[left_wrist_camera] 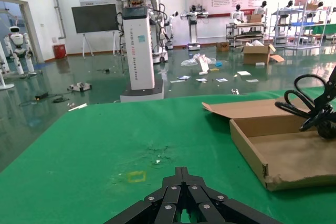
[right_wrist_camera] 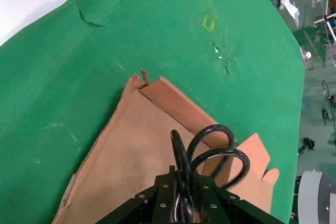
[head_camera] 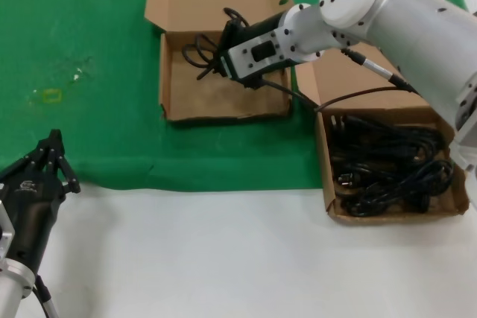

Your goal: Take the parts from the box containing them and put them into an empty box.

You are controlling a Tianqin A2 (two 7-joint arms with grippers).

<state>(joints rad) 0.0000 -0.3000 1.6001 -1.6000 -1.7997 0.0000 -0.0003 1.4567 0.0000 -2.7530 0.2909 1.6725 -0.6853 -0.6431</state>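
1. Cord loops [head_camera: 200, 56] hide little of the right end effector [head_camera: 220, 56] from our head camera; it grips the bundle over the emptier box [head_camera: 223, 102].
2. We see fingers [right_wrist_camera: 167, 199] clamped on those loops most clearly from the right wrist.
3. Remaining cords [head_camera: 387, 165] fill the other box [head_camera: 326, 161], partly behind the arm.
4. Left end effector [head_camera: 54, 156] rests closed at the tabletop [head_camera: 223, 251] edge.

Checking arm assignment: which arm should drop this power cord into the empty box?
Right. The right gripper is shut on a looped power cord directly above the empty box. The left gripper is parked at the near table edge, away from both boxes; the full box sits right.
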